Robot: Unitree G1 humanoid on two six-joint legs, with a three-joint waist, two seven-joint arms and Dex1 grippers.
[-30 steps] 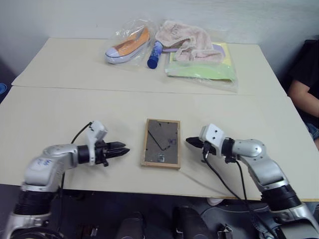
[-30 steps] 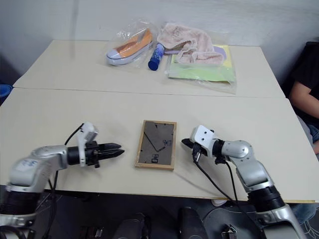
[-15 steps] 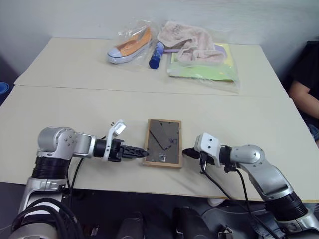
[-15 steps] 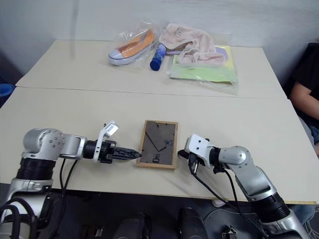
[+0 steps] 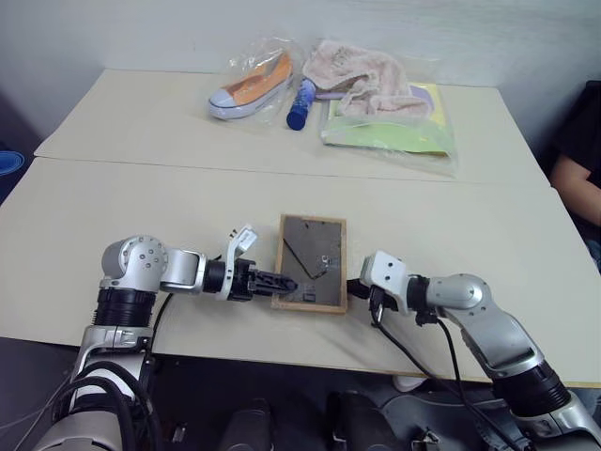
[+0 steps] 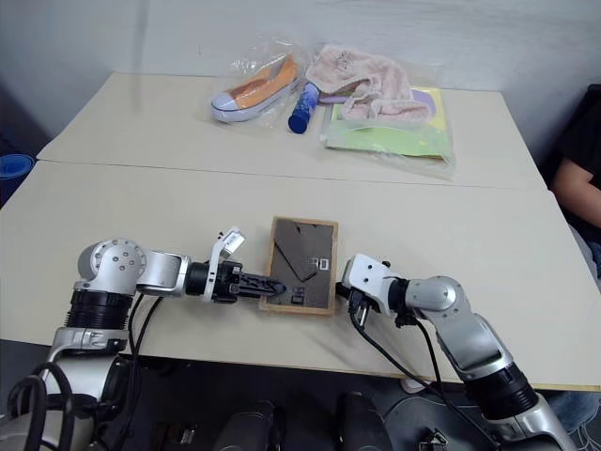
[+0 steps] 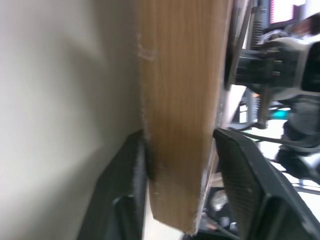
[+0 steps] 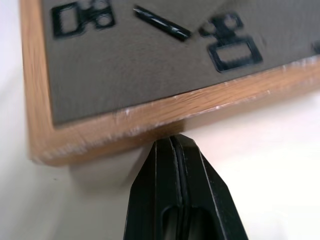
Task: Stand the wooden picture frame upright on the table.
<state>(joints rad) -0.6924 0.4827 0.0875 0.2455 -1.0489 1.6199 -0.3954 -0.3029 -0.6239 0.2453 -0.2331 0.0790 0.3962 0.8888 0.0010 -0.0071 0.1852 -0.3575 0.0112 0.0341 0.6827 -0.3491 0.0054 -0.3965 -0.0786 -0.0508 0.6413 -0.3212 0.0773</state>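
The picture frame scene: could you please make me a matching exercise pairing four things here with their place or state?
Things:
1. wooden picture frame
2. left gripper
3. right gripper
4. bagged shoe

Places or states:
A. fingers shut, tip at the frame's right edge
B. far slab of the table, beside a blue bottle
C. lying flat, dark back up
D. fingers straddling the frame's left edge

Pairs: 1-C, 2-D, 3-A, 4-B
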